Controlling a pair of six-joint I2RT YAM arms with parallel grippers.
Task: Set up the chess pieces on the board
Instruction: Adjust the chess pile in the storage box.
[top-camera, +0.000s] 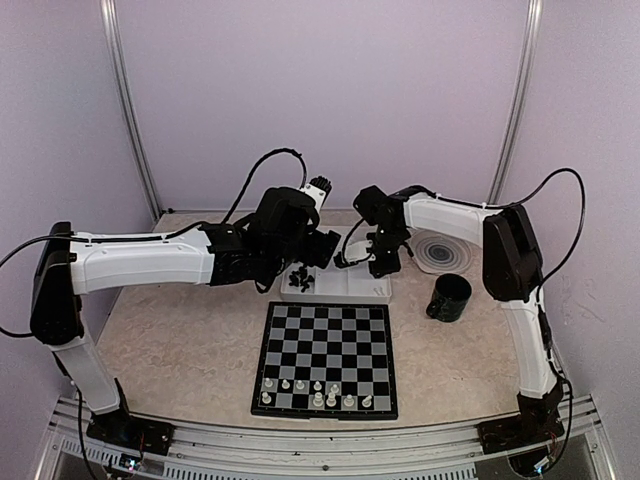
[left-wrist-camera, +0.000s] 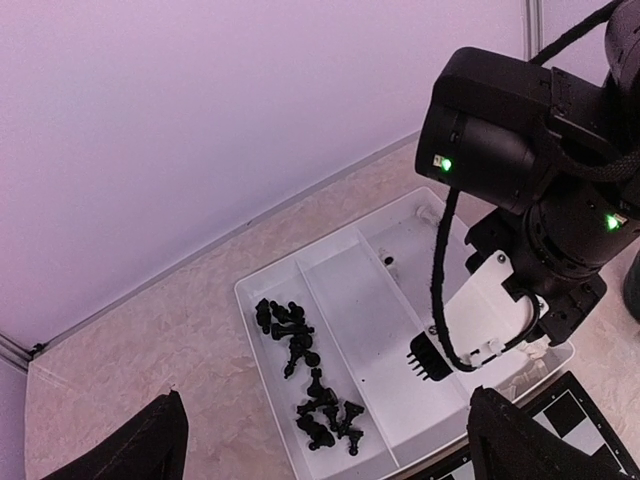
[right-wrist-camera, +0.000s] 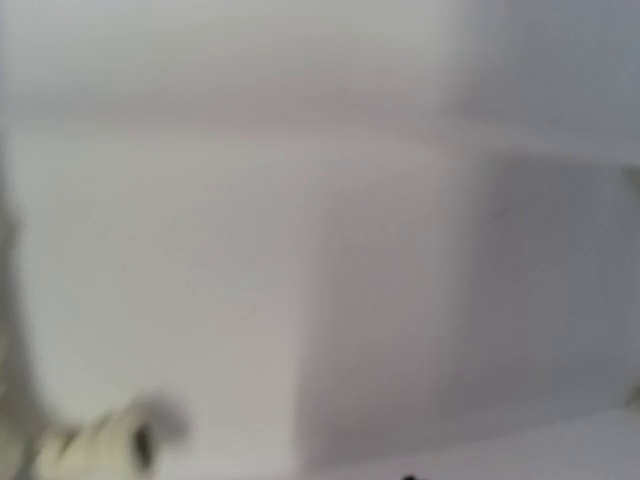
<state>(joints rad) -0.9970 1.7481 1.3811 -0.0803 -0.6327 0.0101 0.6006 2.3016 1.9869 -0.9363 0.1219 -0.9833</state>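
The board lies at the middle of the table, with white chess pieces standing on its two nearest rows. Black chess pieces lie in a heap in the left compartment of a white tray. My left gripper hovers open above that heap, its fingertips far apart. My right gripper reaches down into the tray's right end. Its own view is blurred white tray floor with a pale piece at the lower left. Its fingers do not show.
The tray sits just beyond the board's far edge. A black cup stands right of the tray, with a round grey disc behind it. The right arm's wrist hangs over the tray's right compartment.
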